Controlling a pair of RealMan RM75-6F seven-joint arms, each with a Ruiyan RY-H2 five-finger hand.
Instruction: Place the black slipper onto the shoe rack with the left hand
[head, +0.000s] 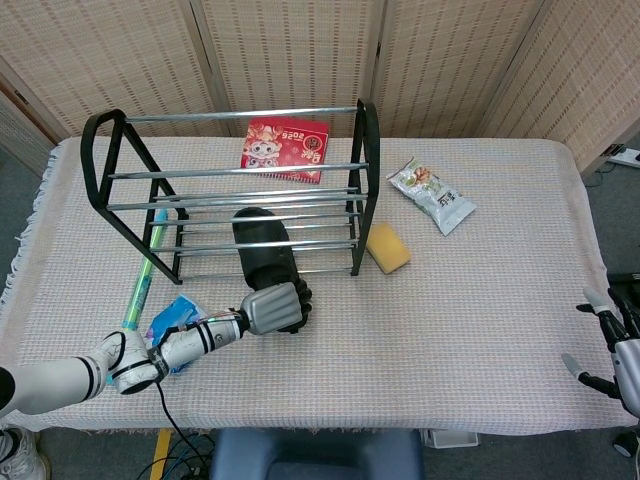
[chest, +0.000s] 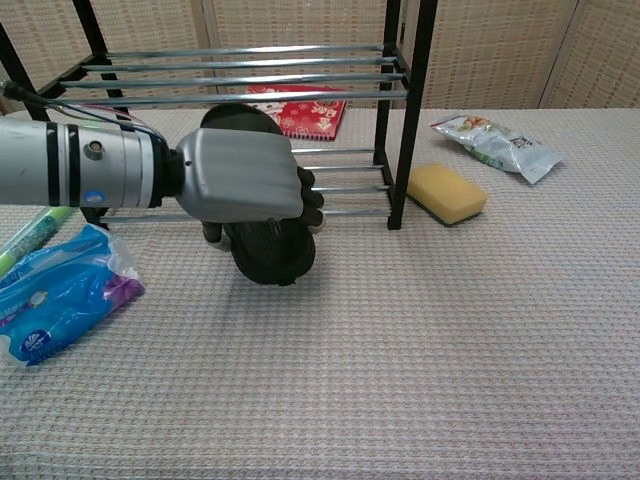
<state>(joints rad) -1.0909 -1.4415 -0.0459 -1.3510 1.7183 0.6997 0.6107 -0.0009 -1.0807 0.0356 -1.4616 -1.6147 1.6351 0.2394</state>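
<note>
We see the left arm reaching in low from the near left corner of the table (head: 500, 300), its forearm lying almost level above the cloth and angled toward the shoe rack (head: 230, 190). The left hand (head: 272, 308) is at the rack's front edge, back of the hand facing the chest camera, fingers (chest: 310, 195) curled over and closed around the heel end of the black slipper (head: 262, 250). In the chest view the hand (chest: 245, 180) covers most of the slipper (chest: 270, 255), so we cannot quite tell whether the thumb is under the sole, but the grip looks firm. The slipper points away from the robot, its toe end pushed in among the lower rails of the rack while its heel end sticks out in front, just beyond the rack's front, under the hand. From above, the toe seems to lie across the lower chrome bars; whether it rests its weight there we cannot say. Beside the forearm lies a blue plastic packet (chest: 55, 300), and a green tube (head: 145, 280) lies along the rack's left foot. The right hand (head: 615, 350) is at the far right edge of the table, well apart from everything, fingers spread and holding nothing.
</note>
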